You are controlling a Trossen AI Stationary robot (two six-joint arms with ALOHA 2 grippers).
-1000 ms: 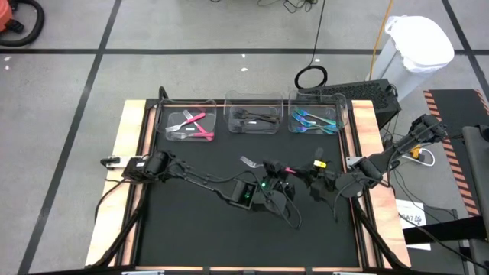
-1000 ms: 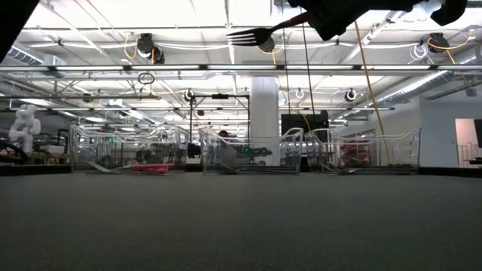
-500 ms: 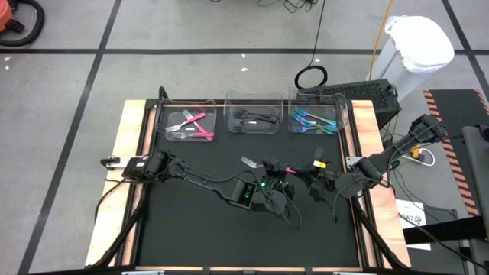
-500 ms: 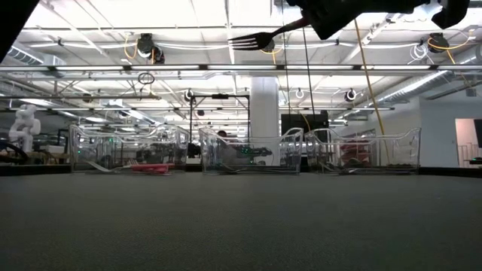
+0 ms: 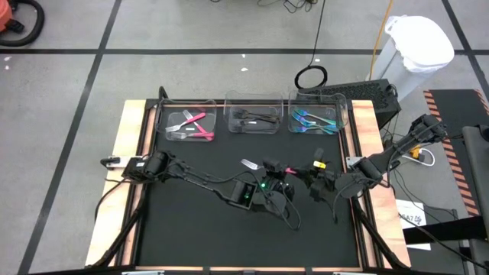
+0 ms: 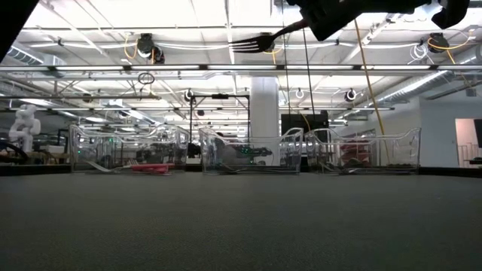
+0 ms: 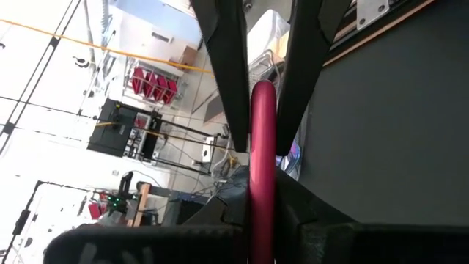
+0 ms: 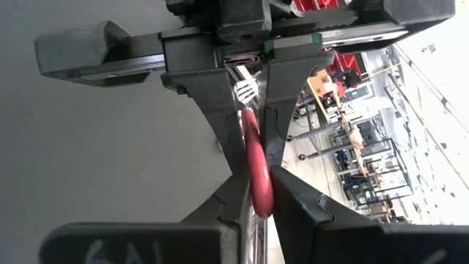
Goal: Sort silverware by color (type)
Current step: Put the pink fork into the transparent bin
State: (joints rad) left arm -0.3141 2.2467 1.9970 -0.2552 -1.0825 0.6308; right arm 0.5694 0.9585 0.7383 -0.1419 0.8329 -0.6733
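Above mid-table, the left gripper and right gripper both pinch the pink-handled fork mid-handover; next, I'd guess, right lets go and left carries it to the pink bin.

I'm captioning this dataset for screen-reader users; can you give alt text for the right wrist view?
A pink-handled fork is gripped between the right tool's two dark fingers, while the left tool ahead clamps its handle too, above the black table.

white characters on the near gripper finger, too cut off to read
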